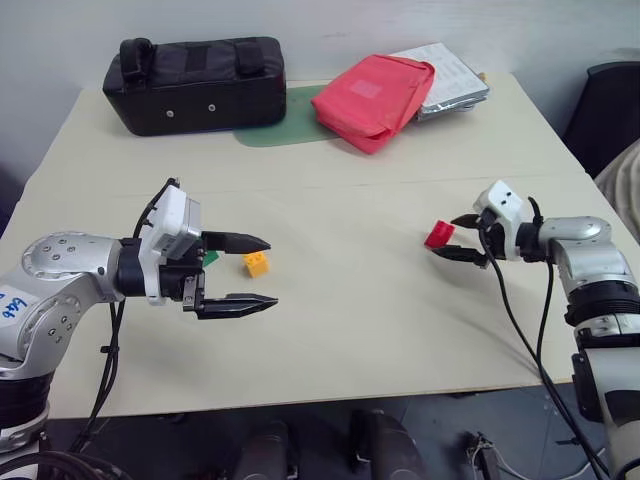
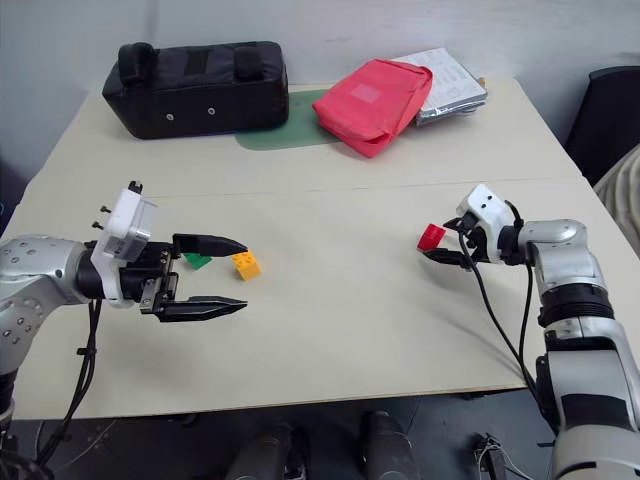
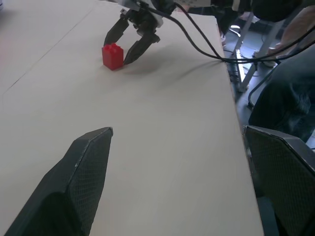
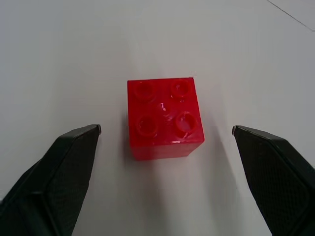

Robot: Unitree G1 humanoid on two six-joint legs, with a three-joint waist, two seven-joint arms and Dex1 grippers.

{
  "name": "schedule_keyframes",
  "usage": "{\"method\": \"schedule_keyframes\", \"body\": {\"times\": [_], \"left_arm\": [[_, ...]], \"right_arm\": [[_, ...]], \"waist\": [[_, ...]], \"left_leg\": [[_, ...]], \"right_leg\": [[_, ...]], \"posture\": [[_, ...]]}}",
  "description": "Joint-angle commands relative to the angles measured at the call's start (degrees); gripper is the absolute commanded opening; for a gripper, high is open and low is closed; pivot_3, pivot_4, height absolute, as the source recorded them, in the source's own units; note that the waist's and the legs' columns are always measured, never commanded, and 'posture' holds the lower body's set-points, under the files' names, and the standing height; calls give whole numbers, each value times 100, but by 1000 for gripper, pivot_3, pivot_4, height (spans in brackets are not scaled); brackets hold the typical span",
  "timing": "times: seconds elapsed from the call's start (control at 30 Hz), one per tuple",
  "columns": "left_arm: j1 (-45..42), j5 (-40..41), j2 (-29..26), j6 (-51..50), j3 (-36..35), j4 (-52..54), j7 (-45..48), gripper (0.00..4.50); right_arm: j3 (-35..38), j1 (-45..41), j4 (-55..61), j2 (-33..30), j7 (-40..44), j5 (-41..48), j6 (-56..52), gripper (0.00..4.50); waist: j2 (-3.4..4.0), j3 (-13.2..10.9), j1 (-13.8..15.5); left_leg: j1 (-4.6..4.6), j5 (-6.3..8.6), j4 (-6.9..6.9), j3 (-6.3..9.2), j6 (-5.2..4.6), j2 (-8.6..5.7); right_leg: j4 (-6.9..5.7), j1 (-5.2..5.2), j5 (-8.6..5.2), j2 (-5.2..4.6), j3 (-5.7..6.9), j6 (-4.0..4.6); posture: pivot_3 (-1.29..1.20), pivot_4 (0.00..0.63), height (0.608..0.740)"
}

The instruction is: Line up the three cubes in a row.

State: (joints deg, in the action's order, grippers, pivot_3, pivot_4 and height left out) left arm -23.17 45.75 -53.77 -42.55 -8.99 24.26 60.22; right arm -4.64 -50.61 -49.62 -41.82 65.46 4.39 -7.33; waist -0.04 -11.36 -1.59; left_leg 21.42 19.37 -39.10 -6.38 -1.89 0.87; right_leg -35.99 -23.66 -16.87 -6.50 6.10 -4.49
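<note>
**Q:** Right wrist view: where does the right gripper stand relative to the red cube?

**A:** Its two black fingers are spread, one on each side of the red cube, neither touching it. The cube sits studs-up on the table, just ahead of the fingertips rather than fully between them.

**Q:** And the other cubes?

**A:** Head views show the orange-yellow cube and the green cube close together, well apart from the red one. The left gripper hovers beside them, released and holding nothing.

**Q:** What could go wrong?

**A:** Judging from this pose, closing now may catch only the cube's near edge, so the small brick could pivot, skid or pop out. One finger arriving first would likely push it sideways. The left gripper, pointing across the orange-yellow cube, might also nudge that pair out of place.
</note>
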Motion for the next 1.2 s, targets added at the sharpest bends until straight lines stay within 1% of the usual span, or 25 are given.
{"method": "schedule_keyframes", "body": {"times": [0.03,0.1,0.13,0.17,0.2,0.23,0.37,0.43,0.5,0.6,0.63,0.7,0.77,0.83,0.9,0.97,1.2], "left_arm": [[-168,8,-17,95,90,87,165,4500],[-227,-43,-11,124,150,27,197,4500],[-248,-75,-10,145,178,1,221,4500],[-263,-97,-11,160,194,-23,241,4500],[-279,-125,-17,188,217,-53,279,4500],[-295,-148,-18,209,238,-81,306,4500],[-357,-253,-5,318,329,-179,404,4500],[-386,-265,8,334,368,-190,447,4500],[-381,-289,-1,356,417,-178,520,4500],[-223,-563,-122,620,611,-135,811,4500],[-157,-693,-169,753,689,-131,925,4500],[-9,-1017,-220,1169,884,-135,1175,4500],[-18,-1115,-187,1317,971,-180,1288,4500],[-87,-1138,-131,1356,1021,-217,1328,4500],[-161,-1159,-55,1371,1090,-220,1334,4500],[-208,-1186,0,1385,1140,-228,1347,4500],[-234,-1313,134,1453,1184,-317,1337,4500]], "right_arm": [[117,-186,-225,59,42,-18,285,3193],[153,-232,-306,108,129,6,347,2600],[158,-238,-319,124,175,10,383,2158],[160,-247,-335,137,206,6,403,1902],[160,-222,-299,144,283,19,438,1515],[169,-183,-239,145,382,51,476,1441],[237,62,173,79,882,239,471,1442],[266,281,597,12,1246,416,431,1442],[278,691,1397,-114,1755,713,334,1442],[263,1561,3205,-400,2205,1260,-289,1442],[228,1811,3709,-484,2239,1351,-449,1442],[103,2467,4676,-625,2224,1329,-281,1442],[25,2846,5260,-635,2067,1298,-200,1442],[-33,2972,5480,-578,1818,1209,-278,1442],[-170,3085,5507,-583,1659,962,-80,1442],[-281,3183,5457,-594,1580,794,121,1442],[-429,3257,5235,-505,1373,656,249,1442]], "waist": [[0,0,-1],[0,0,-8],[0,0,-8],[0,0,-5],[0,0,-4],[0,0,-3],[0,0,8],[0,0,13],[0,0,34],[0,0,67],[1,0,86],[1,0,108],[-6,-1,126],[-7,-2,141],[-7,-1,145],[-7,-1,159],[-8,-2,156]], "left_leg": [[0,-1,0,0,1,0],[-1,-1,0,0,2,1],[-1,-1,0,0,2,1],[-1,-1,0,0,3,1],[-1,-2,0,1,3,1],[0,-1,0,1,3,1],[0,-2,-1,2,3,1],[0,-2,-1,4,3,1],[1,-1,-1,8,2,1],[3,-1,-1,11,2,1],[2,-1,-2,12,3,1],[-5,0,-2,11,5,2],[-14,1,-2,6,8,2],[-15,0,-4,1,7,-1],[-19,0,-5,0,7,-1],[-20,0,-5,0,7,-1],[-14,-2,-8,1,2,-1]], "right_leg": [[-1,0,0,1,0,0],[-1,0,0,3,-1,0],[-1,0,0,4,-2,0],[-1,0,0,4,-2,0],[0,0,0,5,-1,0],[0,0,0,5,-1,0],[-1,1,0,5,-1,0],[0,2,0,4,0,0],[3,5,0,4,3,-1],[3,4,0,4,5,-1],[2,6,0,5,5,-1],[2,8,0,6,4,-1],[7,11,0,7,-1,-1],[8,9,0,4,-6,-1],[6,10,0,1,-9,0],[6,10,0,1,-9,0],[4,10,0,3,-5,0]], "posture": [[0,150,740],[0,150,740],[0,150,740],[0,150,740],[0,150,740],[0,150,740],[0,150,740],[0,150,740],[0,150,740],[0,150,740],[0,150,740],[0,150,740],[0,150,740],[0,150,740],[0,150,740],[0,150,740],[0,150,740]]}}
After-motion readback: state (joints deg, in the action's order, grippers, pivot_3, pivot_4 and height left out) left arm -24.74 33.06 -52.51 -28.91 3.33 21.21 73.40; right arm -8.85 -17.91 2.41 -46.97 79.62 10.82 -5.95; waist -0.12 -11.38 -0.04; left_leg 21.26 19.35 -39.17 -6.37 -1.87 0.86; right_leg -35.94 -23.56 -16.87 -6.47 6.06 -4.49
